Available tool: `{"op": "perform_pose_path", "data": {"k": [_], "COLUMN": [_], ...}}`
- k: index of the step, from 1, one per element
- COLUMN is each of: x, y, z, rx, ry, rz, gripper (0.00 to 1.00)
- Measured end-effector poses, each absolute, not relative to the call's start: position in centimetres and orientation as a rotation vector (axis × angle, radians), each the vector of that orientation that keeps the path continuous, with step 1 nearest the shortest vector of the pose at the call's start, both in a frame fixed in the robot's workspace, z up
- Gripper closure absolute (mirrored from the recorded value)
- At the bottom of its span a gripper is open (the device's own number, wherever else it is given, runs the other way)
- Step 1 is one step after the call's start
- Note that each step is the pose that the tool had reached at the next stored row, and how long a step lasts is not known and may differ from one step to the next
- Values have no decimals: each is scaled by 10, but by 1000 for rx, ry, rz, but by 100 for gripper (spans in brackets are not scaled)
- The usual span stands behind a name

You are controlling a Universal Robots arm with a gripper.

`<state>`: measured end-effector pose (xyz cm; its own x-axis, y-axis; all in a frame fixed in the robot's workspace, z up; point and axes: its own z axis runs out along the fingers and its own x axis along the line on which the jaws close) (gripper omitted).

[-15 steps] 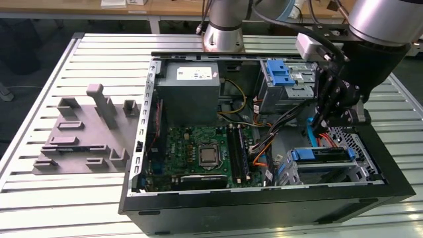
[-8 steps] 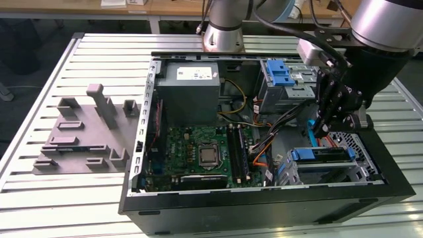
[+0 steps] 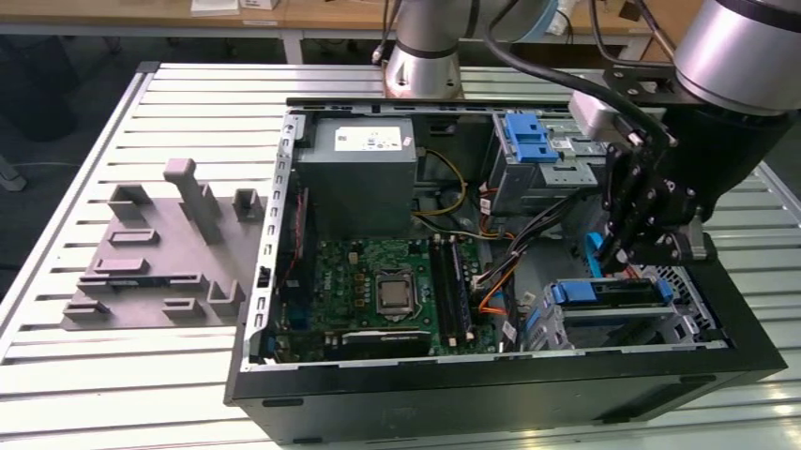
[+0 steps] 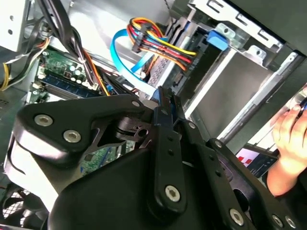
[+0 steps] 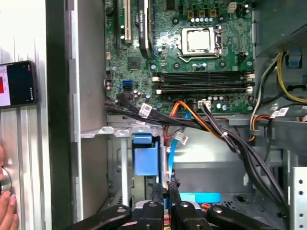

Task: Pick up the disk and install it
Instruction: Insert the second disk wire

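Observation:
In the exterior view the disk [image 3: 613, 293], a flat grey unit with a blue frame, lies in the lower drive bay at the case's right end. My gripper [image 3: 621, 260] hangs just above it, inside the open computer case [image 3: 269, 281]. Both wrist views show the black fingers [image 4: 162, 103] close together, so the gripper [image 5: 167, 188] is nearly shut. A thin blue edge [image 4: 151, 92] shows right at the fingertips. I cannot tell whether they touch it. A blue plastic piece [image 5: 145, 155] sits in the silver bay just ahead of the fingers.
Bundled cables [image 5: 211, 129] cross between the motherboard [image 5: 192, 48] and the bay. A silver cage with a blue latch [image 3: 532, 141] and a grey power supply [image 3: 363, 173] stand at the back. A grey fixture [image 3: 157, 253] lies at the exterior view's left. A person's hand [image 4: 288, 139] and a phone [image 5: 17, 84] are beside the case.

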<state>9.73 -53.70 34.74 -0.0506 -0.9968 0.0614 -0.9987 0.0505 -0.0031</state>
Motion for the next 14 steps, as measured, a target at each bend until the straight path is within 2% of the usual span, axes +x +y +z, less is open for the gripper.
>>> {"op": "perform_pose_path", "data": {"k": [14], "x": [102], "y": [-545], "z": [344], "rx": [2135], "ry": [-2246], "rz": [68], "gripper": [84]}}
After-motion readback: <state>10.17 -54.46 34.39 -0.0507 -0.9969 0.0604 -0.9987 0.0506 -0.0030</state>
